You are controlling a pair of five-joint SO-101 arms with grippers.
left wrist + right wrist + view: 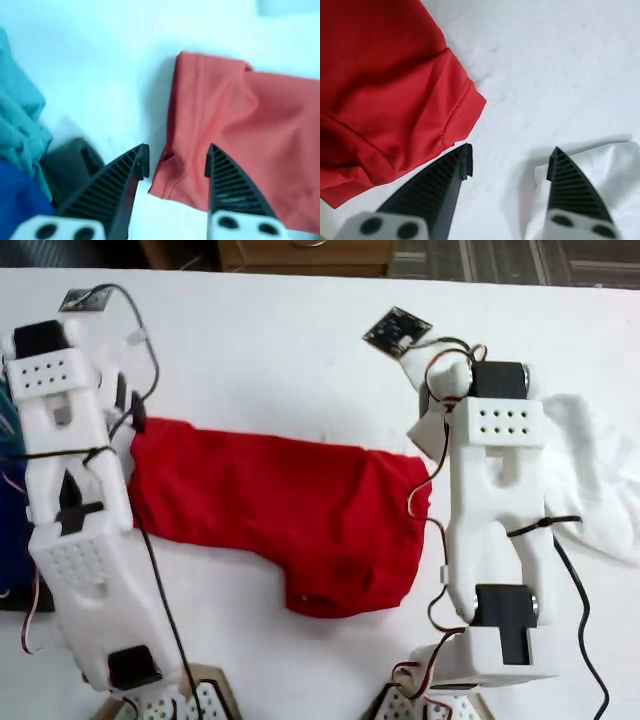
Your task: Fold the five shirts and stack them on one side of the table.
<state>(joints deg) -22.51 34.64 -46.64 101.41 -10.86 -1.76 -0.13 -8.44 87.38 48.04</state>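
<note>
Since the red shirt (270, 500) lies flat with its long axis running from one arm across to the other, each arm sits at one short end of it. That is the relation the next fold looks to turn on.

Left end: the left hand (177, 155) hangs over the shirt's short edge, fingers apart and nothing between them. One finger is above bare worktop (300, 330), the other above red cloth, so the edge runs between the two. A teal cloth (20, 115) and a blue cloth (15, 200) lie bunched on the outer side of this hand, apart from the red.

Right end: the right hand (511, 155) is spread too and empty. It sits just off a stitched corner of the red shirt, which lies beside one finger. The other finger is over the edge of a white shirt (600, 170), crumpled on the outer side of that arm.

Judgement: the left hand is the better placed to pinch straight down. The right needs a small shift towards the red corner, or it risks catching white cloth instead. Shirt already folded in half lengthwise.
</note>
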